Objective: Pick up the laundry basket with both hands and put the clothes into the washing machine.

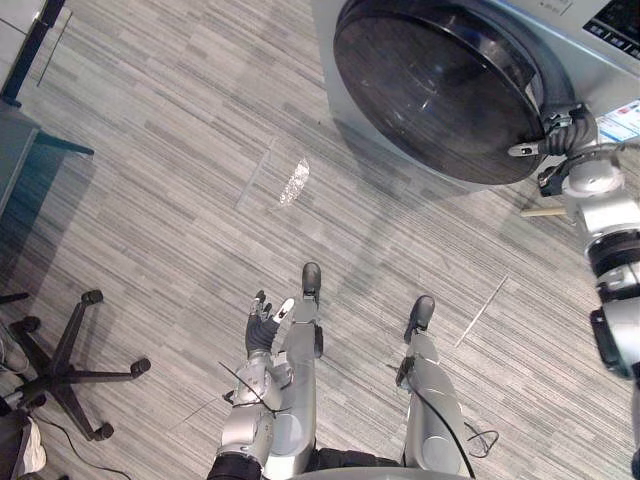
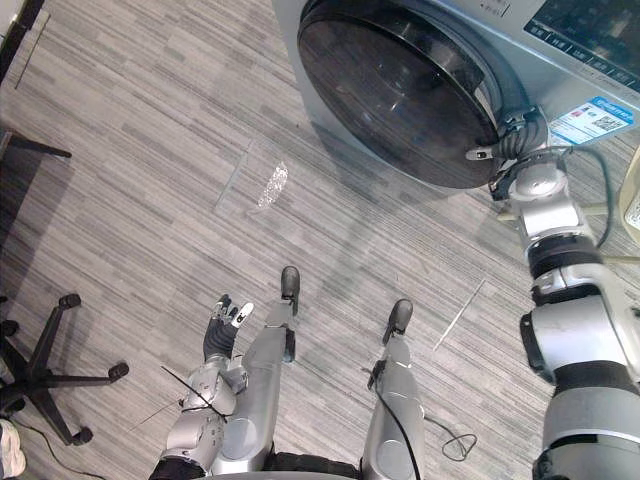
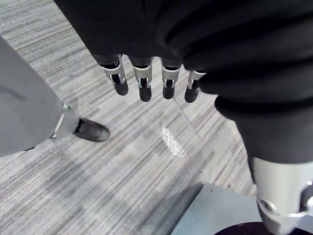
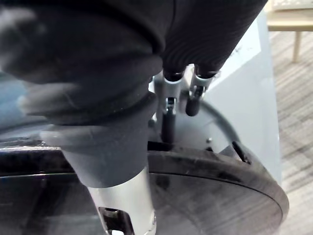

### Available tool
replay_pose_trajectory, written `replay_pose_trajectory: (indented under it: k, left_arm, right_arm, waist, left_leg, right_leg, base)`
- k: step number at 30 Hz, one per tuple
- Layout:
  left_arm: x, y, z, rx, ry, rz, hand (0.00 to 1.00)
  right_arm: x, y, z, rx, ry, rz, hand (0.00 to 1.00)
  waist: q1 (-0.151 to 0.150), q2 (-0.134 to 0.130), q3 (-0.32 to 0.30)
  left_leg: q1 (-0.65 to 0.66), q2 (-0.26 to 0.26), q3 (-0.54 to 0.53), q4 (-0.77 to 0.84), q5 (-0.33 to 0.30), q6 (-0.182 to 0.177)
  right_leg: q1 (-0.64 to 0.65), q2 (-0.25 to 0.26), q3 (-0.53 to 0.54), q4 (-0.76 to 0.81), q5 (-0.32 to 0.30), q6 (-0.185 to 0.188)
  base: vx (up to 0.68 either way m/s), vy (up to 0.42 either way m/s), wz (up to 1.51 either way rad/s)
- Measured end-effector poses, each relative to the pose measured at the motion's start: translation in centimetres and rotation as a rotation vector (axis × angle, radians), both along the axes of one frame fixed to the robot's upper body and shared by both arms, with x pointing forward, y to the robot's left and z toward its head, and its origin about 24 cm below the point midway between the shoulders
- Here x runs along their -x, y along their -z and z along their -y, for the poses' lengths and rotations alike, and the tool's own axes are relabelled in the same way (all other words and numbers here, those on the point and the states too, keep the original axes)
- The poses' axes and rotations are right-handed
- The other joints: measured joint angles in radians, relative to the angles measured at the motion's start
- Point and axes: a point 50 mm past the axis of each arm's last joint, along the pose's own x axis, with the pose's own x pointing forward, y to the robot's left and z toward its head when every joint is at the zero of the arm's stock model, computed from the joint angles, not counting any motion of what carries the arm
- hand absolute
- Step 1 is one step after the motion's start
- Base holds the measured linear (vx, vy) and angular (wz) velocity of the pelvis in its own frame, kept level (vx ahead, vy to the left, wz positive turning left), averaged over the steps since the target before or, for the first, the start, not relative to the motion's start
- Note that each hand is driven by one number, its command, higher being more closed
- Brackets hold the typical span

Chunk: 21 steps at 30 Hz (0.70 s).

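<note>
Washing machine (image 1: 575, 50), right robot hand (image 1: 555, 135) at door (image 1: 440, 90), grip unclear, left robot hand (image 1: 263, 328) relaxed

We see grey striped carpet (image 1: 180, 150) throughout, with a bright glare patch (image 1: 295, 182) toward 12 o'clock. A black castored office-chair base (image 1: 65, 370) sits at 8 o'clock, and a dark desk leg (image 1: 30, 50) at 10 o'clock.

Opening the washer — my right hand (image 2: 512, 138) sits at the rim of the dark round door (image 2: 400, 90) of the washing machine (image 2: 540, 72). My left hand (image 2: 222, 325) hangs low over the grey striped floor (image 2: 130, 150), fingers loose. A black chair base (image 2: 40, 372) stands at far left — well apart from both.
</note>
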Motion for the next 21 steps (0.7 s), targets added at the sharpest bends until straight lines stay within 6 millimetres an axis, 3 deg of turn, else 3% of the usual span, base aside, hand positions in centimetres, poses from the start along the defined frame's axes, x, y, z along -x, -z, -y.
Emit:
replay_pose_trajectory:
  k: [5, 10, 15, 18, 21]
  left_arm:
    - [0.0, 0.0, 1.3, 0.003, 0.132, 0.014, 0.00]
    - [0.3, 0.6, 2.4, 0.003, 0.226, -0.007, 0.00]
    - [-0.1, 0.2, 2.8, -0.002, 0.261, 0.009, 0.00]
    - [-0.9, -1.0, 3.0, -0.045, 0.289, 0.062, 0.00]
    - [-1.4, -2.5, 2.9, -0.057, 0.291, 0.132, 0.00]
  right_arm:
    - [0.8, -2.5, 1.3, 0.110, -0.109, -0.196, 0.00]
    - [1.0, -2.2, -0.8, 0.203, -0.263, -0.288, 0.00]
    - [1.8, 3.9, -4.1, 0.121, -0.504, -0.410, 0.00]
    - [2.7, 10.7, -6.4, -0.022, -0.614, -0.535, 0.00]
    - [4.0, 16.1, -8.2, -0.162, -0.657, -0.628, 0.00]
  waist:
    - [0.046, 0.005, 0.001]
    - [0.057, 0.005, 0.001]
    - [0.054, 0.005, 0.000]
    - [0.060, 0.004, 0.000]
    - [0.063, 0.004, 0.000]
  left_leg:
    - [0.024, 0.022, -0.025, -0.093, 0.067, -0.021]
    - [0.075, 0.041, -0.028, -0.151, 0.096, -0.029]
    - [0.118, 0.047, -0.026, -0.164, 0.096, -0.029]
    - [0.131, 0.047, -0.028, -0.167, 0.095, -0.029]
    - [0.136, 0.043, -0.030, -0.172, 0.096, -0.029]
  right_leg:
    - [0.001, 0.031, -0.018, -0.032, 0.013, -0.019]
    - [0.030, 0.051, -0.029, -0.044, 0.017, -0.017]
    - [0.070, 0.057, -0.031, -0.057, 0.013, -0.021]
    - [0.086, 0.058, -0.037, -0.062, 0.009, -0.020]
    - [0.091, 0.053, -0.040, -0.061, 0.007, -0.018]
  base:
    - [-0.07, -0.072, 0.01]
    - [0.00, -0.072, -0.03]
    - [0.03, -0.052, -0.03]
    - [0.01, -0.036, 0.05]
    - [-0.01, -0.016, 0.05]
